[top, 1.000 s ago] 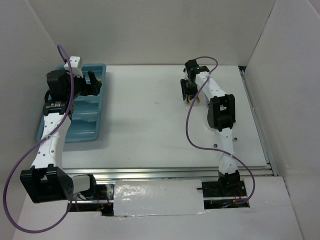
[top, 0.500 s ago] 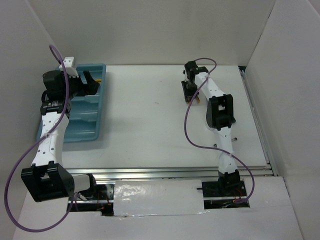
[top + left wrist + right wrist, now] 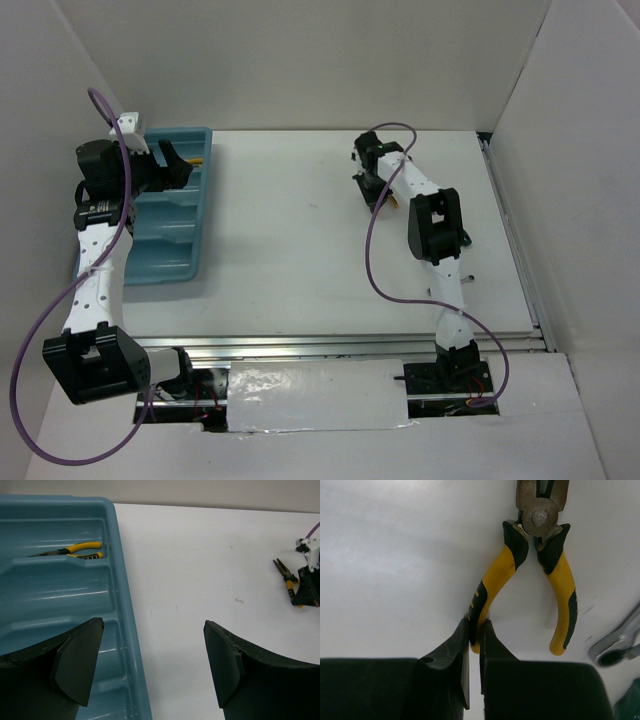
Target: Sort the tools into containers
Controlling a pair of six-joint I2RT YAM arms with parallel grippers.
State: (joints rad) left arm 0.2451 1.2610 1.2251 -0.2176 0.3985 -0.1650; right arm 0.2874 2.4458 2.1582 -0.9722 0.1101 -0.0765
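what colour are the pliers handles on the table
Yellow and black on the pliers; right wrist view.

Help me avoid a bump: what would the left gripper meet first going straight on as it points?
Probably the wall behind the table; the left gripper has open jaws pointing nearly level towards it, though depth is unclear.

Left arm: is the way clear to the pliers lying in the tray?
Probably yes. The left gripper stands open over the edge of the tray, and the pliers lie uncovered in a far compartment, nothing between.
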